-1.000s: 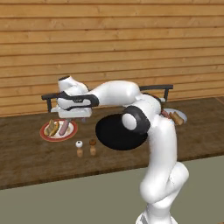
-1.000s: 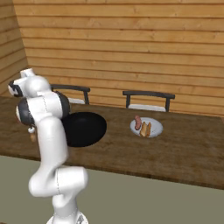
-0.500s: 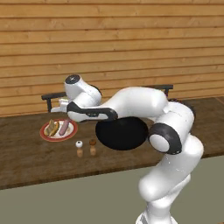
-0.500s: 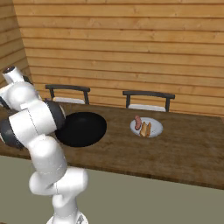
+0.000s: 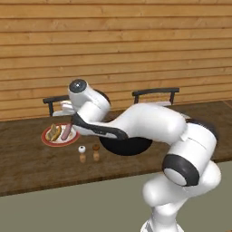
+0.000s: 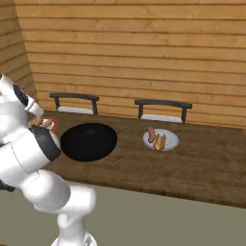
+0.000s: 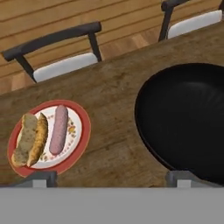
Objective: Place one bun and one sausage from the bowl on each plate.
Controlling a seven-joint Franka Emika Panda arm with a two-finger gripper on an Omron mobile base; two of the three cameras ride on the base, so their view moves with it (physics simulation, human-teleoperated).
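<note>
My gripper (image 7: pixel 111 177) is spread wide, nothing between the fingers, hanging above the counter (image 7: pixel 113 109) between the red-rimmed plate (image 7: pixel 83 131) and the bowl (image 7: pixel 188 118). That plate carries a bun (image 7: pixel 30 139) and a sausage (image 7: pixel 58 129) side by side. The black bowl sits just beside it, bare inside. The second plate (image 6: pixel 172 140) sits well apart, past the bowl, also with a sausage (image 6: pixel 152 135) and bun (image 6: pixel 160 141). Two shakers (image 5: pixel 89 153) stand near the counter's front edge. Two chairs (image 6: pixel 163 108) stand behind the counter.
</note>
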